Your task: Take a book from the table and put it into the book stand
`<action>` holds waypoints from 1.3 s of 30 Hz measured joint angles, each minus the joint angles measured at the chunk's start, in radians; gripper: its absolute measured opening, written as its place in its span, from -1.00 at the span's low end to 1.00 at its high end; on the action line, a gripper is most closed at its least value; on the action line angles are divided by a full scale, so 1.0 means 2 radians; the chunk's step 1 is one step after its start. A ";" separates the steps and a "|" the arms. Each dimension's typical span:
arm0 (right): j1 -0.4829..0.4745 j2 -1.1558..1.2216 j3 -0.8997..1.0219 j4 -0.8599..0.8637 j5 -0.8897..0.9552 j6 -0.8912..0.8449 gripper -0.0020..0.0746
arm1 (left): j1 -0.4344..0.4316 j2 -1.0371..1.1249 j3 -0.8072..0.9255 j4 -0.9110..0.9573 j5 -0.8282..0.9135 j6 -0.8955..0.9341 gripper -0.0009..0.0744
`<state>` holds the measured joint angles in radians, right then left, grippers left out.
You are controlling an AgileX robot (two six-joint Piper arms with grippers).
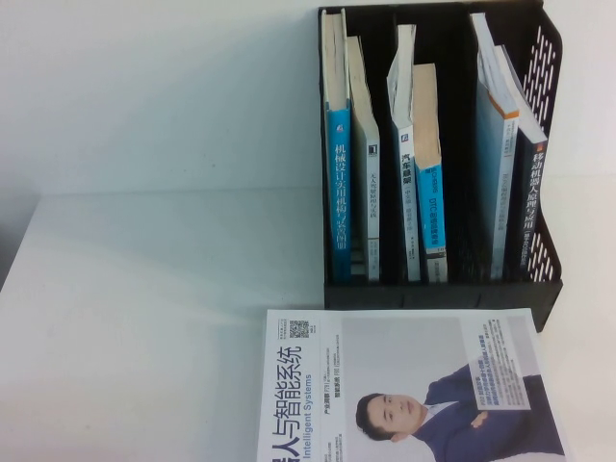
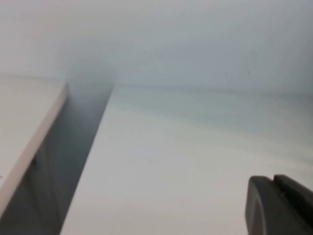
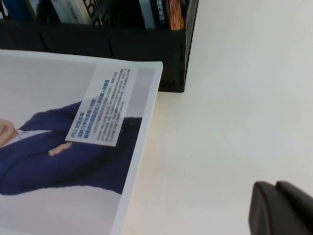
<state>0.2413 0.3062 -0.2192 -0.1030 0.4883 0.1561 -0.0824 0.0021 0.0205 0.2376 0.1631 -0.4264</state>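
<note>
The blue and grey "DTC" book is upright in the black book stand. The black book stand (image 1: 542,183) stands at the back right of the white table (image 1: 144,318), with several books upright in its slots. Its front corner also shows in the right wrist view (image 3: 173,58). Neither gripper shows in the high view. My left gripper (image 2: 273,179) is shut and empty above bare tabletop (image 2: 171,161). My right gripper (image 3: 275,184) is shut and empty above bare tabletop (image 3: 234,98), to the right of the book lying flat.
A white book with a suited man's portrait (image 1: 404,385) lies flat right in front of the stand; it also shows in the right wrist view (image 3: 58,137). The left wrist view shows a gap between the table and another white surface (image 2: 24,112).
</note>
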 joint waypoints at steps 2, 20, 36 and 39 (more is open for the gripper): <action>0.000 0.000 0.000 0.000 0.000 0.000 -0.96 | 0.000 0.000 0.000 -0.068 0.022 0.084 -0.98; 0.000 0.000 0.000 0.000 0.000 0.000 -0.96 | 0.000 -0.006 0.000 -0.139 0.071 0.184 -0.98; 0.000 0.000 0.000 0.000 0.000 0.000 -0.96 | 0.000 -0.006 -0.001 -0.119 0.077 0.208 -0.98; 0.000 0.000 0.000 0.000 0.000 0.001 -0.96 | 0.000 -0.006 -0.001 -0.119 0.077 0.208 -0.98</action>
<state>0.2413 0.3062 -0.2192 -0.1030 0.4892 0.1582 -0.0824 -0.0106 0.0188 0.0000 0.3167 -0.0105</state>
